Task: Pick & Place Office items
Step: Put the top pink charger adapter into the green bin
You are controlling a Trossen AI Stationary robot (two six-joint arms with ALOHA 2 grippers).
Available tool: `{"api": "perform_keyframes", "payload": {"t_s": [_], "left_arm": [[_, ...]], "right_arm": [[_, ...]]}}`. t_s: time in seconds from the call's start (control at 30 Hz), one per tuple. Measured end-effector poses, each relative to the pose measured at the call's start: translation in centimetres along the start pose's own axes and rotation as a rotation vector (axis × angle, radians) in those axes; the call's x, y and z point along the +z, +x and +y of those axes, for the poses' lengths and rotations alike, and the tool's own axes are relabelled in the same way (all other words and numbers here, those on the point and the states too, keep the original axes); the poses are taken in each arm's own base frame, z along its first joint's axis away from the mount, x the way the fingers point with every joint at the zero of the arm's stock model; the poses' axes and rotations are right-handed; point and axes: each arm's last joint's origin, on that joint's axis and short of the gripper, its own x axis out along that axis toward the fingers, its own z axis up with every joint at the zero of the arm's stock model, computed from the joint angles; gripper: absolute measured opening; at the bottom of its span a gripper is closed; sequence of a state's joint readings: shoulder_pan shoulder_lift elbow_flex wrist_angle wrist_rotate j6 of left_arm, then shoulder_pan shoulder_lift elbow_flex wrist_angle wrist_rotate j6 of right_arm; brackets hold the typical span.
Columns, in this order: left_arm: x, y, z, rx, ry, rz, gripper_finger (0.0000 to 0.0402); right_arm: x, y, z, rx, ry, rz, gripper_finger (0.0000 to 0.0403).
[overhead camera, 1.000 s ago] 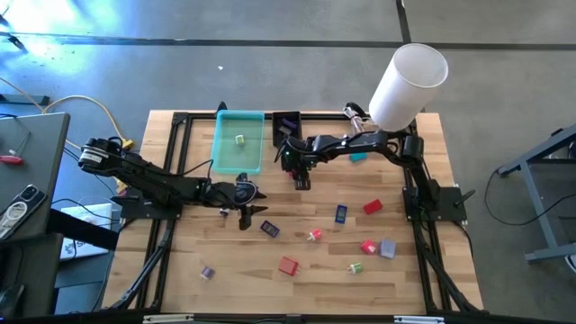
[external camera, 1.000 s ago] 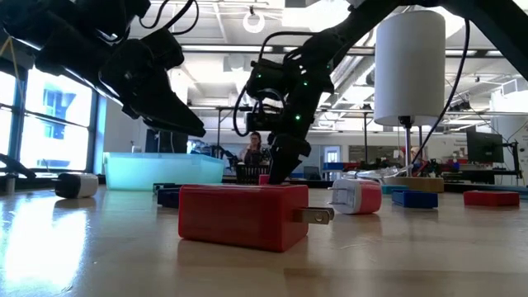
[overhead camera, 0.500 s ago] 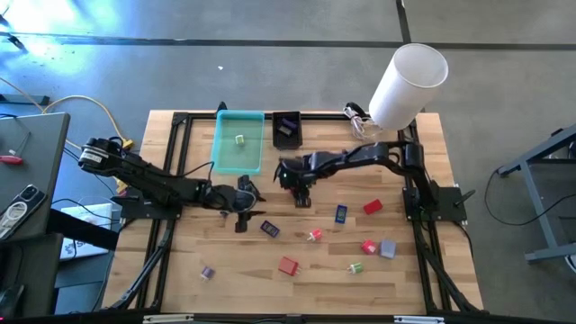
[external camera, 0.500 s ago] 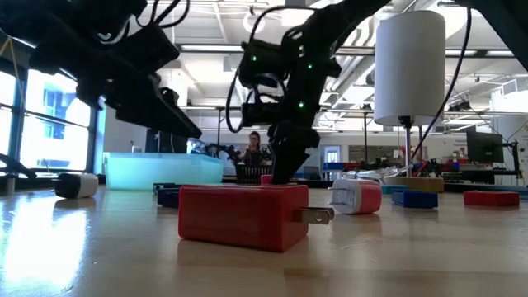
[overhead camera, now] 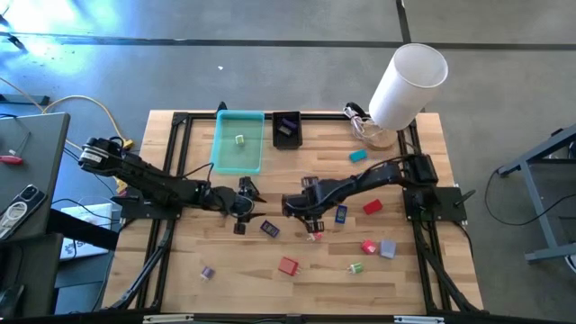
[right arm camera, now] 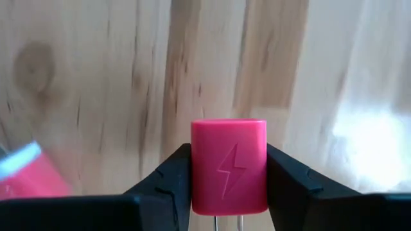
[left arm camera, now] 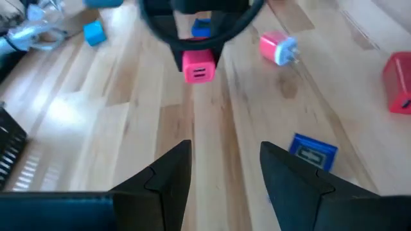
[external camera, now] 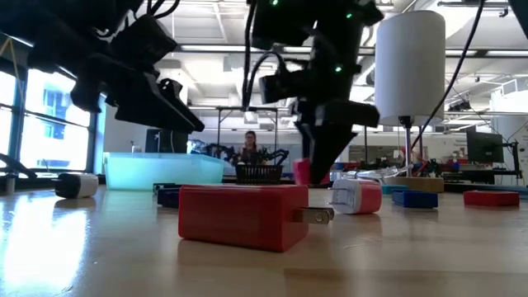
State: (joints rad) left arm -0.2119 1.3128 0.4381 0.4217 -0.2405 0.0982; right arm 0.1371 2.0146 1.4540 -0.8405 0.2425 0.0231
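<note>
The right hand point(overhead camera: 310, 216), at centre frame in the high view, is clamped on a small pink plastic charger block with a lightning-bolt mark point(right arm camera: 229, 165), held above the wooden bench point(overhead camera: 315, 279). The translucent teal rectangular tray point(overhead camera: 238, 155) lies up and to the left of it, well apart. The left hand point(overhead camera: 241, 209) waits just left, fingers parted and empty, nearer the tray.
</note>
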Motion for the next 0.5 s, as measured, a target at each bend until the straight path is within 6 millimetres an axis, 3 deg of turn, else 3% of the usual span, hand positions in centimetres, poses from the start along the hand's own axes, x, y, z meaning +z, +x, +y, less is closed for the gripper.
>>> {"api": "perform_keyframes", "payload": {"t_s": [0.2, 0.5], "left_arm": [[0.0, 0.1, 0.6, 0.024, -0.034, 0.002, 0.0177], [0.3, 0.2, 0.8, -0.022, -0.004, -0.039, 0.0195]], "right_arm": [[-1.0, -0.6, 1.3, -0.062, -0.009, 0.081, 0.0136], [-2.1, -0.7, 1.2, -0.086, 0.009, 0.189, 0.0136]]}}
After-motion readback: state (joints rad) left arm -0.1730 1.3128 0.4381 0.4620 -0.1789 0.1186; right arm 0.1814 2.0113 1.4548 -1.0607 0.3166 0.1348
